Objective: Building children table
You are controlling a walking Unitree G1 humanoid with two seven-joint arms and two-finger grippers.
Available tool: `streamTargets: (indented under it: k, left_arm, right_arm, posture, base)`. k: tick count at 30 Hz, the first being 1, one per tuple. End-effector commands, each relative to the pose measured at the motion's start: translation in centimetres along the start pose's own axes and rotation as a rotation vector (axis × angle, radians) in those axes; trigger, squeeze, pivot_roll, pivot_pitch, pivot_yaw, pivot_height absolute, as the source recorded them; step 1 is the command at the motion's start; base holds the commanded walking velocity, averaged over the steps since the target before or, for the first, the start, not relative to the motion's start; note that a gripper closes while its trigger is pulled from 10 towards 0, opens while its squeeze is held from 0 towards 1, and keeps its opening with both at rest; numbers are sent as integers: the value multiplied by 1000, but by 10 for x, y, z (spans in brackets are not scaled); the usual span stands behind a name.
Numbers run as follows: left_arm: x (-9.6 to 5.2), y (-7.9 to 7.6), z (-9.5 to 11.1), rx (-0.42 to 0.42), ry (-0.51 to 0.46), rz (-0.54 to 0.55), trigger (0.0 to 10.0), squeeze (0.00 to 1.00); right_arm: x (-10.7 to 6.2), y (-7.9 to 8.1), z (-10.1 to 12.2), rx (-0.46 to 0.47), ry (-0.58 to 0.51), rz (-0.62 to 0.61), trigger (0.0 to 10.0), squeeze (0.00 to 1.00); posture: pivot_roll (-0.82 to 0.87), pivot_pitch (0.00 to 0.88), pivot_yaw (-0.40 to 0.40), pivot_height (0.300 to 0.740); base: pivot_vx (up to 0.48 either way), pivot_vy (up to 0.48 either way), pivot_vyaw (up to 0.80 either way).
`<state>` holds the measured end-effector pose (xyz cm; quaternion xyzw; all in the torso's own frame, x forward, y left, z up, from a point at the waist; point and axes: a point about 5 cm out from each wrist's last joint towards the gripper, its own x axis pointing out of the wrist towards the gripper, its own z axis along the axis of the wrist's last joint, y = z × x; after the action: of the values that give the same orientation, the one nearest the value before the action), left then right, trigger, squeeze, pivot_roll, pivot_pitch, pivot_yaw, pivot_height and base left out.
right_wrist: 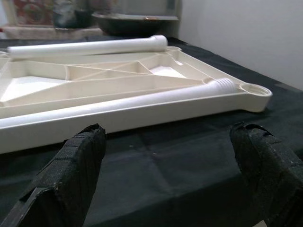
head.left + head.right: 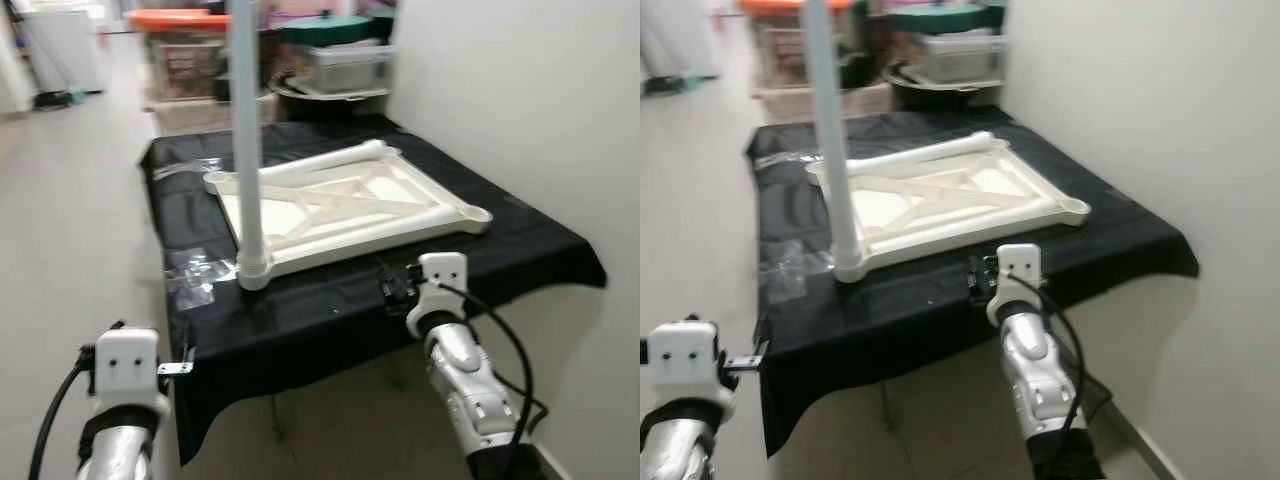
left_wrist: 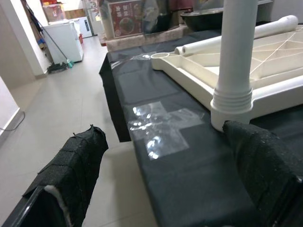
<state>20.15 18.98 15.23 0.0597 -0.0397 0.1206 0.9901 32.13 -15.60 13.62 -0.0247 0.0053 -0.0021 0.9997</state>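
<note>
A cream plastic tabletop lies upside down on a black-covered surface. One white leg stands upright in its near left corner. A second leg lies along the far edge, and a third leg lies inside the near rim. My right gripper is open, low over the cloth just in front of the tabletop's near edge. My left gripper is open at the surface's near left corner, its fingers apart and pointing toward the upright leg's base.
Clear tape lies flat on the cloth by the upright leg. A white wall runs close along the right. Storage boxes and a dark basin crowd the far end. Tiled floor lies to the left.
</note>
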Motion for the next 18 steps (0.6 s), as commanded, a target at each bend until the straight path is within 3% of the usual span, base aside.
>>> streamTargets:
  k: [1, 13, 18]
  left_arm:
    - [0, 4, -7, 31, 36, 26, 10000, 0]
    - [0, 3, -15, 32, 74, 38, 10000, 0]
    - [1, 7, -16, -21, 87, 84, 10000, 0]
  right_arm:
    - [4, 10, 1, 2, -6, 27, 10000, 0]
    - [7, 20, -5, 14, 16, 56, 10000, 0]
    - [7, 25, -5, 28, 7, 108, 10000, 0]
  posture:
    - [18, 0, -16, 740]
    - [19, 0, -4, 740]
    - [21, 0, -8, 740]
  base:
    - [0, -285, 0]
    - [0, -431, 0]
    - [0, 0, 0]
